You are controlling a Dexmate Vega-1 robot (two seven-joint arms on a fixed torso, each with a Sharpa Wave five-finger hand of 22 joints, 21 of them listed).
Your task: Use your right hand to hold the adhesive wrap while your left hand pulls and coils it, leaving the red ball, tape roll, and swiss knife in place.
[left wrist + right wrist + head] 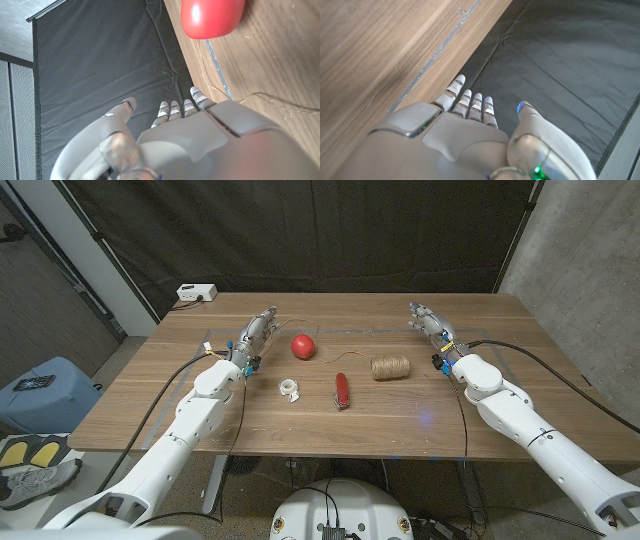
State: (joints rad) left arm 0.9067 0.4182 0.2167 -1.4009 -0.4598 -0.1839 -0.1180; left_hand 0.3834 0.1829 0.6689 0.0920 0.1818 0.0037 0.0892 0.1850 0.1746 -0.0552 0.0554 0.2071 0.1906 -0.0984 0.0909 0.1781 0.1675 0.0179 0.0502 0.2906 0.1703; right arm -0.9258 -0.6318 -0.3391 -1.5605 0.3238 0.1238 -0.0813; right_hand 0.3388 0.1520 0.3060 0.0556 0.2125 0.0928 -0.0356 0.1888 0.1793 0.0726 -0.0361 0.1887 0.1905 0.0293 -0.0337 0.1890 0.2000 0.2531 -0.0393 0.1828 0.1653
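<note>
The adhesive wrap point(390, 367) reads here as a tan, twine-like spool lying on its side on the table point(150, 405), its long axis running across the robot's front, with a thin loose strand point(345, 355) trailing off toward the red ball point(303, 346). It sits near the right hand point(428, 322), on that hand's inner side and a little closer to the robot's body, so the holding hand is much the nearer one. The left hand point(258, 332) is well apart from the spool, with the ball just beside it and the strand's free end likely within its easier reach. Both hands are empty, fingers extended and slightly spread, touching nothing. Between the hands, closer to the robot than the ball, lie the tape roll point(290, 389) and the swiss knife point(342, 391), apart from each other.
</note>
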